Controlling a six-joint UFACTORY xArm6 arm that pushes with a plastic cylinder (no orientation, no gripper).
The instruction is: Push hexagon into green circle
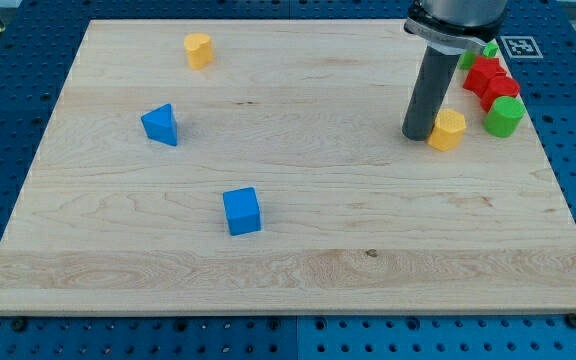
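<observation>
A yellow hexagon block (pixel 449 129) lies at the view's right on the wooden board (pixel 288 260). A green circle block (pixel 504 116) lies just to its right, a small gap apart. My tip (pixel 417 135) stands on the board, touching the hexagon's left side. The rod rises from there to the view's top.
Two red blocks (pixel 490 80) lie above the green circle, with another green block (pixel 489 50) partly hidden behind them. A yellow block (pixel 199 49) lies at the top left. A blue triangle (pixel 160 125) lies at the left, a blue cube (pixel 241 211) below the middle.
</observation>
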